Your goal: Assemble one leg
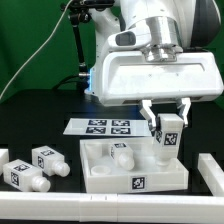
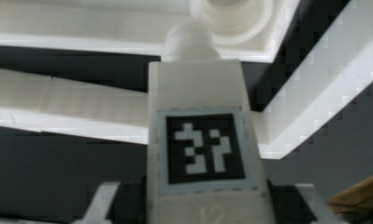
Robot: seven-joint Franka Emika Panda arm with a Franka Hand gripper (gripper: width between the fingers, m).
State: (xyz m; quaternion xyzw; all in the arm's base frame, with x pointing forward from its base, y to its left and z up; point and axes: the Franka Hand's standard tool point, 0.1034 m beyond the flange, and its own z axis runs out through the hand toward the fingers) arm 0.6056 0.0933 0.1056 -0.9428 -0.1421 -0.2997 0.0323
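Exterior view shows the white robot arm's two-finger gripper (image 1: 167, 122) pinching the leg (image 1: 168, 138). The leg is a small white plastic rectangular block with smooth matte faces and a black-and-white square tag turned toward the camera. It hangs upright, gripped near its upper end. Its lower end sits over the near corner of the tray on the exterior view's right.

The wide white square plastic tray (image 1: 105, 180) has a raised rim and a small printed tag on its near wall. Whether the leg touches the tray cannot be told from this view. A second white plastic piece (image 1: 118, 152) with a rounded end lies inside the tray.

Just beyond the tray, the thin flat white marker board (image 1: 100, 126) lies on the black table (image 1: 40, 135). On the exterior view's left, two loose white tagged blocks (image 1: 45, 160) (image 1: 20, 176) rest on the table near the tray. A long white bar (image 1: 60, 207) runs along the near edge.

Wrist view, looking down the length of the leg, gives what the other camera does not. It shows the short round peg (image 2: 188, 42) at the end away from the gripper, pointing toward the tray's stepped white walls. The tag's blocky pattern fills the width of the leg's face. The grey fingers (image 2: 105, 205) press flat against its two sides. The loose blocks, the bar and the marker board appear only in the exterior view.
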